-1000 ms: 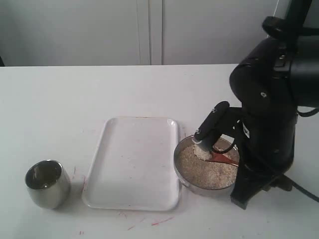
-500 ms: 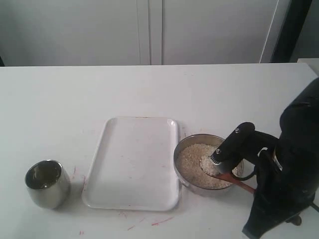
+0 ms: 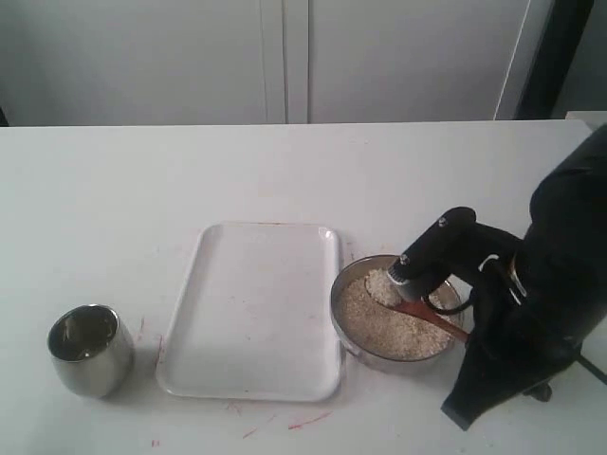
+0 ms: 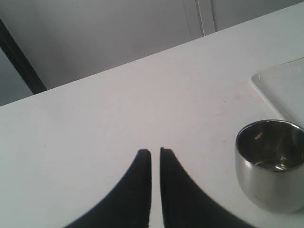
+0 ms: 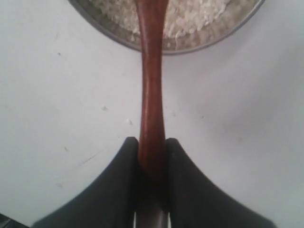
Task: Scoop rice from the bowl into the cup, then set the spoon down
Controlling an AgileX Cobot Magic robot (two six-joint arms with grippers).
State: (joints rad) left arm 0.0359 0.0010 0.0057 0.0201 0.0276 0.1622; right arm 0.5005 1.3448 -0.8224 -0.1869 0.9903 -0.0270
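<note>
The steel bowl [image 3: 343,284] holds a bed of white rice [image 3: 384,332], right of the tray. The reddish-brown spoon [image 3: 429,316] lies across the bowl, its head heaped with rice near the far left rim. My right gripper [image 3: 468,334] is shut on the end of the spoon's handle [image 5: 152,95], just outside the bowl's rim [image 5: 118,35], with rice [image 5: 190,14] beyond. The steel cup [image 3: 90,349] stands upright at the front left. My left gripper [image 4: 155,151] hovers beside the cup [image 4: 273,164], jaws almost touching with nothing between them; it does not show in the exterior view.
A white rectangular tray [image 3: 251,308] lies between cup and bowl; its corner [image 4: 285,85] shows past the cup. The bulky black right arm [image 3: 560,275] looms over the table's right front. A white wall with panel seams stands behind the table.
The right arm has swung low toward the front right, then eased back left. The spoon's head has moved through the rice toward the bowl's far left rim, carrying a heap.
</note>
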